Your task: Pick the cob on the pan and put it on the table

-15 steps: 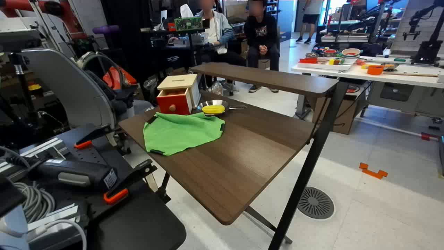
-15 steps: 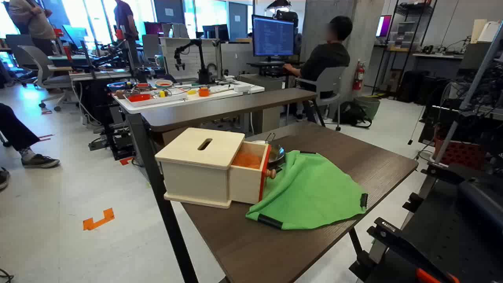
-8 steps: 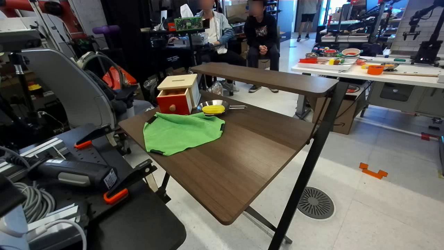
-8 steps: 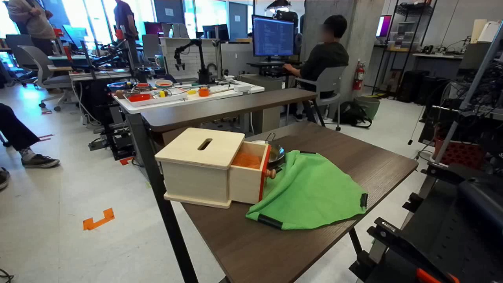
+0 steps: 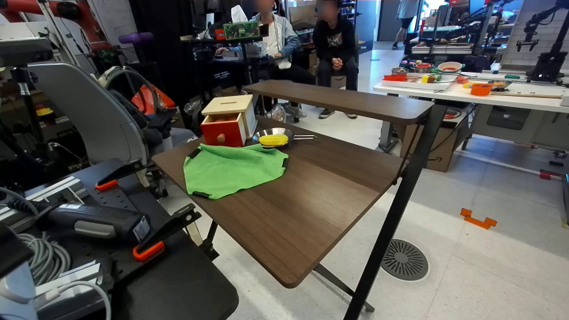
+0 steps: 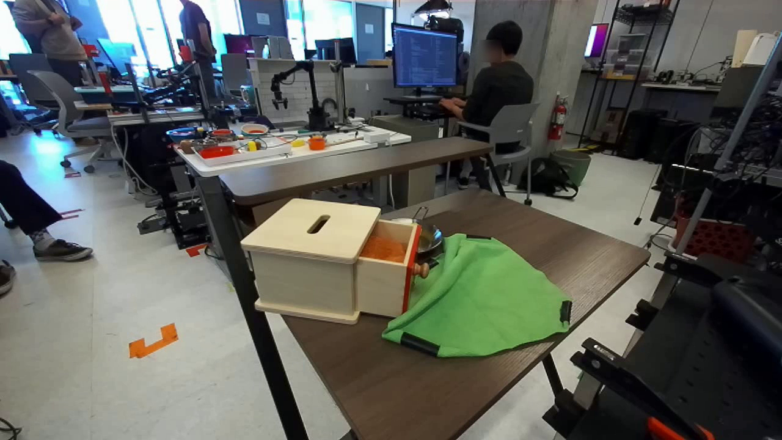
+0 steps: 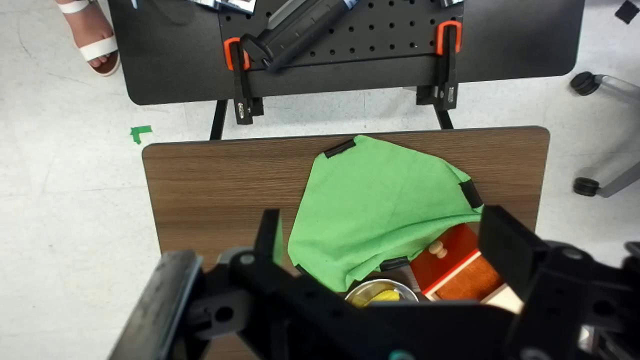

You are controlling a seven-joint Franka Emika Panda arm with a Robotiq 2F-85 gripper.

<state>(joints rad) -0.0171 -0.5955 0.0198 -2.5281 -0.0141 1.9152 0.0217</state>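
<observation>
We see bright windows | pale floor by a corner of the black desk | grey chair past its far edge

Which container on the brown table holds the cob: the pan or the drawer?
The pan: the cob lies in it. The red-fronted drawer shows orange inside, no cob.

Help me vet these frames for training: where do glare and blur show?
In an exterior view, light leaves a pale patch on the table; in an exterior view, the far windows are blown out; in the wrist view, the gripper looks soft, while the green cloth is crisper.
</observation>
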